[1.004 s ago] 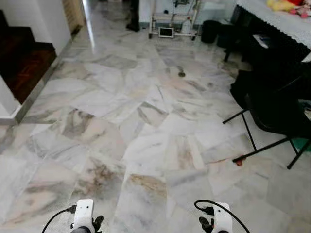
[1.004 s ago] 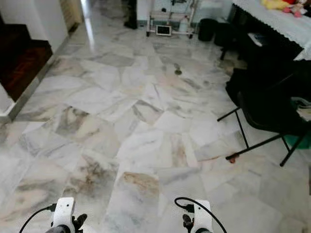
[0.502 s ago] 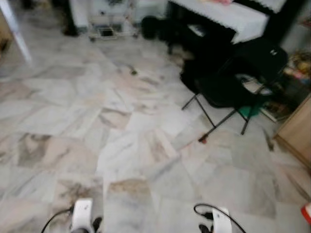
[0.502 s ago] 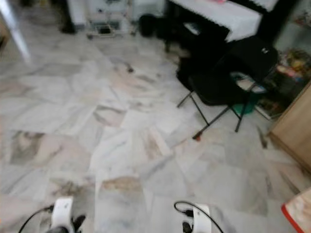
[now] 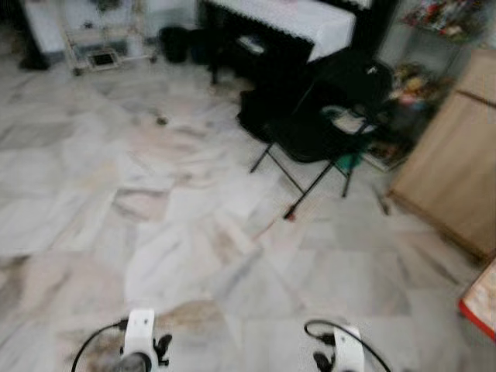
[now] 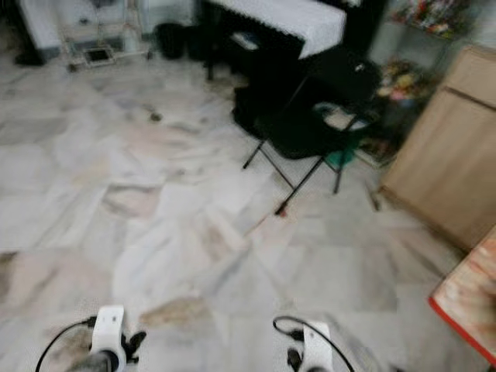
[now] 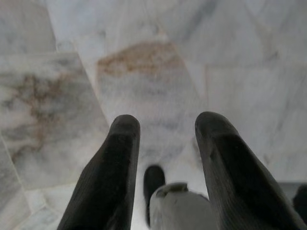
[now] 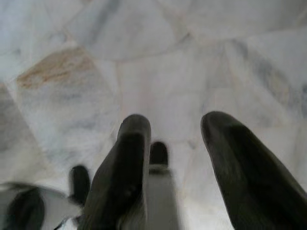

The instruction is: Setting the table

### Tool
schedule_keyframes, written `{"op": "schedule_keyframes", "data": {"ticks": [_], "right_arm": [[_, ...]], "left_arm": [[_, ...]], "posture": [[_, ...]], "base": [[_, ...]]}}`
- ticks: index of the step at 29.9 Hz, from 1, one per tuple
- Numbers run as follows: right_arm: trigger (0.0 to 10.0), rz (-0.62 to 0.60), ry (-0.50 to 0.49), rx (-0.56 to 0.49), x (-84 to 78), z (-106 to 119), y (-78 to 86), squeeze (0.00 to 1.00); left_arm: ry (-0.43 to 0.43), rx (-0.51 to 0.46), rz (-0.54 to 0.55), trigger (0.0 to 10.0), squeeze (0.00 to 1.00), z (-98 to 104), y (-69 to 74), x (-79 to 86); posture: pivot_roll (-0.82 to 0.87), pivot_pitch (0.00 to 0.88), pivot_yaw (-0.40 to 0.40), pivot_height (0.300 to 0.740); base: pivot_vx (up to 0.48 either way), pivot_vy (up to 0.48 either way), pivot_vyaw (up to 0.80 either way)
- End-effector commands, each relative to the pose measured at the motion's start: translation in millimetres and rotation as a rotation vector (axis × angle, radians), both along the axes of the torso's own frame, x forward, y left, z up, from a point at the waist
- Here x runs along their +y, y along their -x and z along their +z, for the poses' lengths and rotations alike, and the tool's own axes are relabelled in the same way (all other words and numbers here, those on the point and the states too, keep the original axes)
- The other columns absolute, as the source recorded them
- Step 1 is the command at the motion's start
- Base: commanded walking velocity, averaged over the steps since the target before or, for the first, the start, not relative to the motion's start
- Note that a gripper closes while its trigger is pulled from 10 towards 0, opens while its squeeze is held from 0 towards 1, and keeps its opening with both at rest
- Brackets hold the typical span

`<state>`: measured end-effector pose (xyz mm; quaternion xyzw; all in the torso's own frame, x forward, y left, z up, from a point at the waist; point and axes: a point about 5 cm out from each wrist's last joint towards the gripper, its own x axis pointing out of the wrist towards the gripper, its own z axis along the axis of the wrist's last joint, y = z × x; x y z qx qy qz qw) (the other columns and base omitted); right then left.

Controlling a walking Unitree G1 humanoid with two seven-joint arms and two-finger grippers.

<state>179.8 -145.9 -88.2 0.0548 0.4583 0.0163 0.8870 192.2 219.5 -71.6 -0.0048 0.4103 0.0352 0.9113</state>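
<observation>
I see both arms hanging low over the marble floor [image 5: 178,232], which is pale with brown and grey veining. My left hand [image 7: 165,129] is released, its two black fingers [image 7: 112,167] spread apart with nothing between them, pointing down at a tile with a rusty stain. My right hand [image 8: 175,127] is released too, fingers apart over bare marble. At my right edge a red-rimmed corner of a tabletop [image 6: 465,298] pokes in; its surface is too blurred to read. Further out stands a black folding chair [image 5: 325,128], with a light wooden cabinet [image 5: 453,170] to its right. Beyond the chair sits a dark piece of furniture under a white lace cloth [image 5: 287,15], and a small wire rack [image 5: 97,39] stands far left
</observation>
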Motion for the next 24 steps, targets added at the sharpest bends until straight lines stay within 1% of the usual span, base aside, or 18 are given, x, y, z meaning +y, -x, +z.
{"op": "schedule_keyframes", "data": {"ticks": [1, 4, 24], "right_arm": [[10.0, -0.011, 0.026, 0.006, -7.3, -0.4, 0.9, 0.0], [10.0, -0.011, 0.025, 0.006, -6.1, -0.3, 0.6, 0.0], [10.0, -0.012, 0.031, 0.009, -11.4, -1.0, 2.9, 0.0]], "left_arm": [[0.008, 0.006, -0.021, 10.0, 0.0, -1.1, -0.7, -6.3], [0.008, 0.006, -0.022, 10.0, 0.0, -1.1, -0.6, -6.4], [0.011, 0.009, -0.026, 10.0, 0.0, -2.2, 0.6, -8.7]], "posture": [[0.14, 0.0, -0.041, 0.74], [0.14, 0.0, -0.041, 0.74], [0.13, 0.0, -0.045, 0.74]], "base": [[0.0, 0.0, -0.75], [0.0, 0.0, -0.75], [0.0, 0.0, -0.75]]}}
